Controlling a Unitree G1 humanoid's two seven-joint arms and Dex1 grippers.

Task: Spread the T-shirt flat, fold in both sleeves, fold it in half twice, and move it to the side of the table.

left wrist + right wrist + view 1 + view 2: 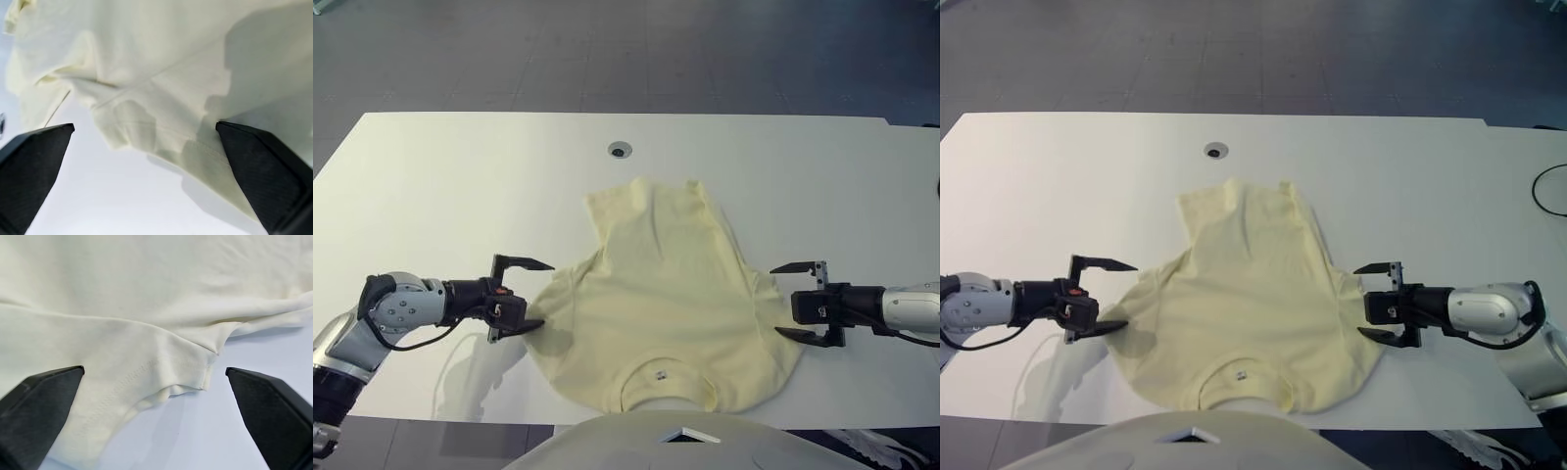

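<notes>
Lower middle of the frame, T-shirt: the pale yellow T-shirt [656,304] lies on the white table [460,176], collar [661,394] at the near edge, and its body narrows and rumples toward the far end.
Upper middle, table hole: a small round grommet [620,150] sits beyond the shirt, apart from it.
Left of frame, left gripper: the left gripper [546,294] is low at the shirt's left edge with its fingers spread wide. The left sleeve [146,132] bunches in the gap, ungrasped.
Right of frame, right gripper: the right gripper [773,301] mirrors it at the opposite edge. Its fingers are spread and the right sleeve [181,367] sits between them, not pinched.
Done so far: the shirt is face-down-or-up (I cannot tell which) and roughly centred, but creased and uneven, so spreading looks unfinished.
Left to do: by my reading, flattening it out, folding in both sleeves, both half-folds and the move to the table's side.
Step in hand: likely taking each sleeve edge to pull the cloth outward.
</notes>
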